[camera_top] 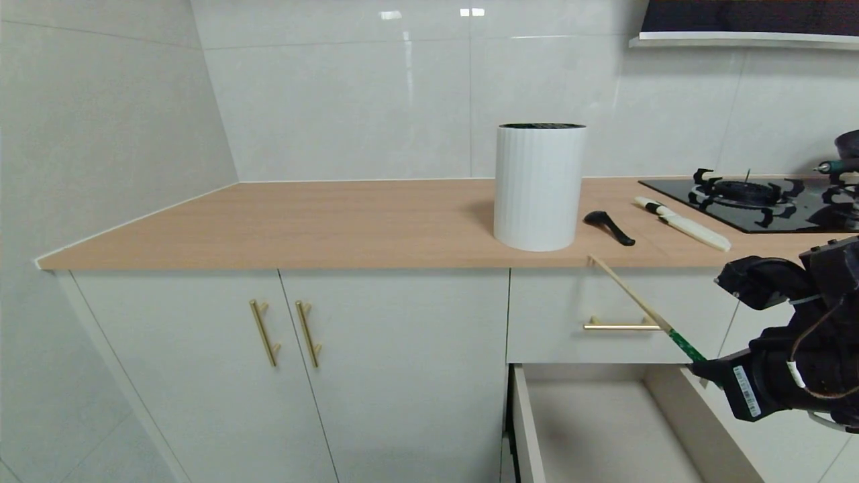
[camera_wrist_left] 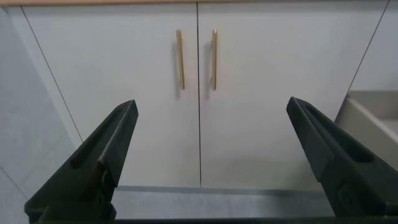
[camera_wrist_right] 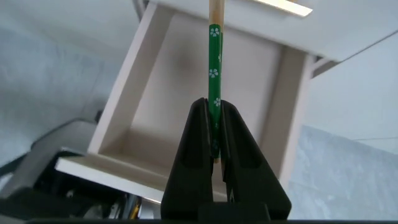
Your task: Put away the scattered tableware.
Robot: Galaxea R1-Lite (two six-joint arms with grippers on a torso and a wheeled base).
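The chopstick [camera_top: 644,305], green at its held end, is pinched between the closed fingers of the right gripper [camera_top: 701,367] over the open drawer [camera_top: 527,429]. Its tip slants up toward the front edge of the worktop [camera_top: 335,221]. The left gripper [camera_wrist_left: 211,106] gapes wide, holding nothing, before the cabinet doors [camera_wrist_left: 261,93].

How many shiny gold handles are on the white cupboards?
3: two upright gold bar handles side by side on the cupboard doors, one level handle on the shut drawer. The open drawer's handle may be hidden.
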